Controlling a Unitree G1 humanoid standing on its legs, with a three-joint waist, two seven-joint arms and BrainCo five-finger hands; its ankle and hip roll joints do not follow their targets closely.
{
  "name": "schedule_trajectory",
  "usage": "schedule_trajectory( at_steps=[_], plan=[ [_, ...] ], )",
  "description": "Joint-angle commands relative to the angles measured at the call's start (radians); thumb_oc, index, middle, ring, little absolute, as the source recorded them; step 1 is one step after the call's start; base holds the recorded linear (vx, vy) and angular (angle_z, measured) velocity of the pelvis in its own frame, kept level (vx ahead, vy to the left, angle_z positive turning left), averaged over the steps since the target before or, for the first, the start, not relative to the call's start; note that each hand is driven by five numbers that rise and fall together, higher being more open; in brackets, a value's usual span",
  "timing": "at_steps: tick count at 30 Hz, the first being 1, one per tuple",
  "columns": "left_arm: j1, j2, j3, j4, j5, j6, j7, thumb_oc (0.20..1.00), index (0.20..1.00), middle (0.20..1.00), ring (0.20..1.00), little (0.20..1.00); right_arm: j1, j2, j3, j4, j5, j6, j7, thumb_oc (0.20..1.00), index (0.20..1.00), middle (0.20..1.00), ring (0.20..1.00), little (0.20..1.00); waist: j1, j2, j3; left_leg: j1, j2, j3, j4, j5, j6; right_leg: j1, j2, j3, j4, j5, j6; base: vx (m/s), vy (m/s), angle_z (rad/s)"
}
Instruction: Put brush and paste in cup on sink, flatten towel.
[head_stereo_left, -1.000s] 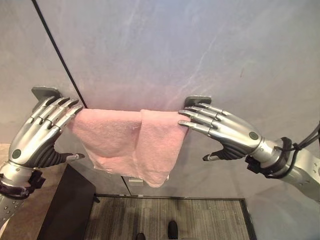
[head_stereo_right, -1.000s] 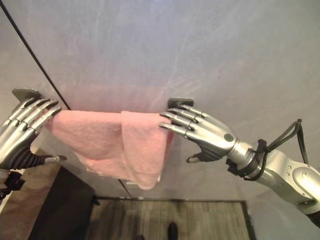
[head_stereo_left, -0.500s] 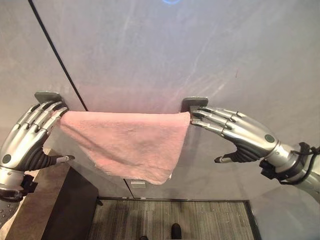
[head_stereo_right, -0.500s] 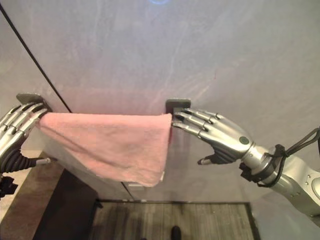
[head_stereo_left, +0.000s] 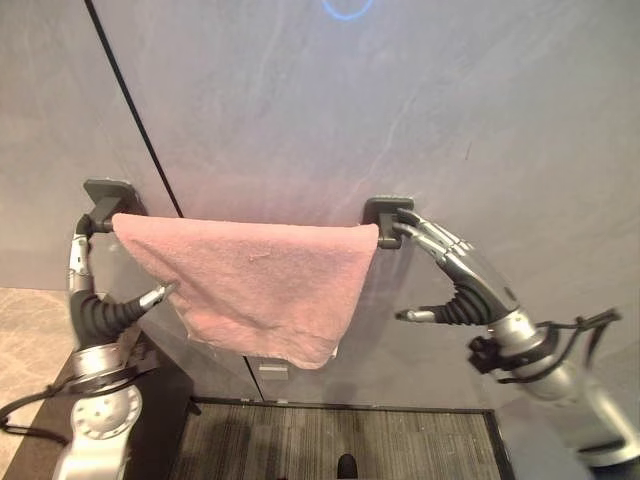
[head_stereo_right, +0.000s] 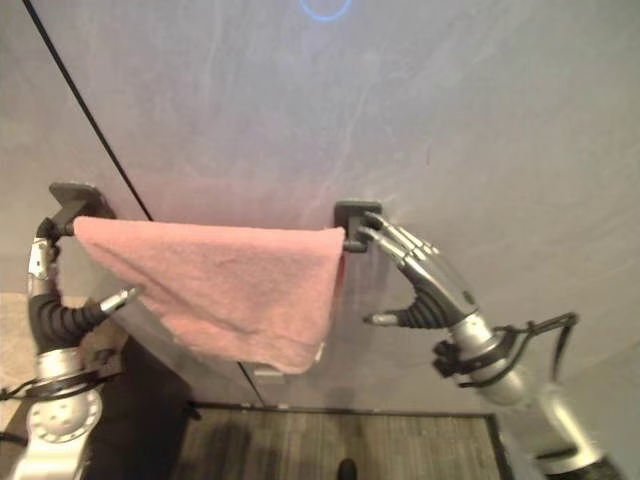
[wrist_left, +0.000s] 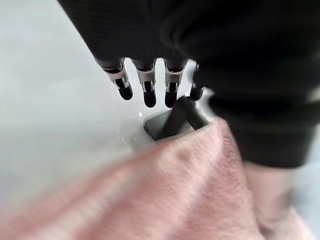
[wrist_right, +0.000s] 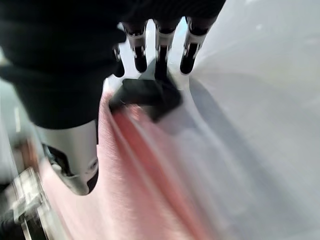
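Left eye view: pink towel (head_stereo_left: 260, 285) draped over the wall rail, spread nearly bracket to bracket, lower edge sagging toward the right corner. Left hand (head_stereo_left: 95, 300) at the left bracket (head_stereo_left: 105, 195), fingers straight and reaching up along the towel's end, thumb out to the side just touching the cloth, gripping nothing. Right hand (head_stereo_left: 455, 275) at the right bracket (head_stereo_left: 388, 212), fingers extended, tips at the mount, thumb hanging free below.

Right eye view: same picture, towel (head_stereo_right: 225, 285) flat across the top, only one bottom corner drooping lower. Both hands relaxed and open at the towel's two ends.

Left wrist view: straight fingertips (wrist_left: 149, 97) just above the dark bracket (wrist_left: 170, 120), terry cloth (wrist_left: 150, 195) bunched right below.

Right wrist view: fingertips (wrist_right: 161, 65) straight, on or just short of the bracket (wrist_right: 147, 95), cloth edge (wrist_right: 140, 165) running away beside it.

Handling, as a judgement: soft, light, limp, fuzzy enough to drag rather than slip on the rail. Best taken at the top corners beside the brackets, or stroked outward with flat fingers; no fragility, but a pull from one side only would likely bunch it again.
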Motion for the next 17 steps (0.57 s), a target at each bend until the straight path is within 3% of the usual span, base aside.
schedule_trajectory(
  at_steps=[1, 4, 6, 10, 13, 17],
  plan=[
    [0.016, 0.028, -0.032, 0.019, -0.071, -0.032, 0.009, 1.000, 1.000, 1.000, 1.000, 1.000, -0.032, 0.056, -0.035, 0.047, 0.073, 0.019, -0.079, 1.000, 1.000, 1.000, 1.000, 1.000, -0.003, -0.028, 0.013, -0.048, 0.032, -0.018, 0.005, 0.041, -0.030, 0.061, -0.137, 0.000, 0.045, -0.078, 0.121, -0.08, -0.017, 0.02],
    [0.043, -0.012, -0.049, 0.068, -0.130, -0.025, -0.012, 1.000, 1.000, 1.000, 1.000, 1.000, 0.067, 0.114, -0.087, 0.076, 0.145, 0.007, -0.096, 1.000, 1.000, 1.000, 1.000, 1.000, -0.014, -0.021, 0.019, -0.054, 0.032, -0.021, 0.005, 0.037, -0.033, 0.061, -0.136, -0.006, 0.039, -0.081, 0.120, -0.02, -0.013, 0.11],
    [0.084, -0.033, -0.086, 0.159, -0.250, -0.012, -0.087, 1.000, 1.000, 1.000, 1.000, 1.000, 0.139, 0.137, -0.117, 0.136, 0.200, 0.017, -0.079, 1.000, 1.000, 1.000, 1.000, 1.000, -0.022, -0.013, 0.020, -0.061, 0.032, -0.022, 0.005, 0.042, -0.033, 0.058, -0.136, -0.012, 0.036, -0.076, 0.120, -0.03, 0.002, 0.16],
    [0.126, -0.037, -0.141, 0.303, -0.334, 0.040, -0.183, 1.000, 1.000, 1.000, 1.000, 1.000, 0.195, 0.155, -0.128, 0.265, 0.232, 0.057, -0.055, 1.000, 1.000, 1.000, 1.000, 1.000, -0.033, -0.003, 0.025, -0.064, 0.030, -0.019, 0.005, 0.045, -0.033, 0.056, -0.140, -0.012, 0.028, -0.067, 0.122, -0.01, 0.001, 0.01],
    [0.129, -0.077, -0.207, 0.510, -0.375, 0.119, -0.241, 1.000, 1.000, 1.000, 1.000, 1.000, 0.204, 0.227, -0.087, 0.532, 0.411, 0.113, -0.008, 1.000, 1.000, 1.000, 1.000, 1.000, -0.044, 0.005, 0.027, -0.065, 0.030, -0.012, 0.005, 0.048, -0.034, 0.050, -0.142, -0.005, 0.023, -0.059, 0.124, -0.01, -0.002, -0.03],
    [0.077, -0.090, -0.236, 0.687, -0.330, 0.160, -0.277, 1.000, 1.000, 1.000, 1.000, 1.000, 0.170, 0.289, -0.041, 0.763, 0.588, 0.169, 0.035, 1.000, 1.000, 1.000, 1.000, 1.000, -0.047, 0.005, 0.024, -0.063, 0.034, -0.008, 0.005, 0.048, -0.037, 0.049, -0.140, 0.005, 0.019, -0.060, 0.122, 0.00, -0.003, -0.01]
  ],
)
